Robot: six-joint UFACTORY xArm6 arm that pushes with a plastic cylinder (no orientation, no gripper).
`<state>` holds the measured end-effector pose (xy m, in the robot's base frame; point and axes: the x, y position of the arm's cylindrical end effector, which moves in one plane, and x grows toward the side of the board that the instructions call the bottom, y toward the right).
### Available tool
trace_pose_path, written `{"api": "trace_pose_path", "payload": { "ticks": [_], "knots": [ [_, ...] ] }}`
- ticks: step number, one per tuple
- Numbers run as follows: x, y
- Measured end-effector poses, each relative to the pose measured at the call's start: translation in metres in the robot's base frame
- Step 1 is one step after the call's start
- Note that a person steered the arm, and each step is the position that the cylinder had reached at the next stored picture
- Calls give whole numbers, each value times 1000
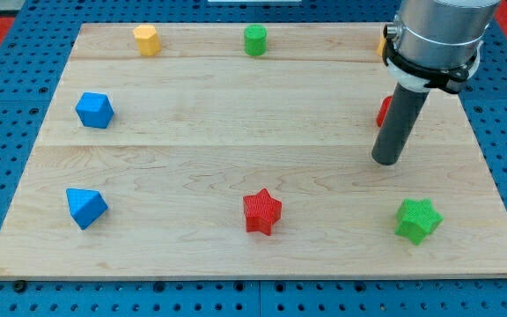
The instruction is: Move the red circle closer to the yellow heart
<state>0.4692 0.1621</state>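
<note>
My tip [385, 161] rests on the board at the view's right. A red block [382, 112], mostly hidden behind the rod, shows just above and left of the tip; its shape cannot be made out. A yellow-orange block [382, 44] peeks out at the top right behind the arm, shape hidden. Another yellow block [147, 40] stands at the top left.
A green cylinder [254, 40] stands at the top middle. Two blue blocks [94, 110] [86, 208] sit on the left. A red star [261, 211] is at the bottom middle and a green star [417, 219] at the bottom right, below the tip. The wooden board [236, 132] ends near each.
</note>
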Motion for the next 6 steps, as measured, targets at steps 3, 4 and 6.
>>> {"api": "trace_pose_path", "payload": {
  "ticks": [3,4,6],
  "knots": [
    [-33,9],
    [-43,21],
    [-91,24]
  ]
}}
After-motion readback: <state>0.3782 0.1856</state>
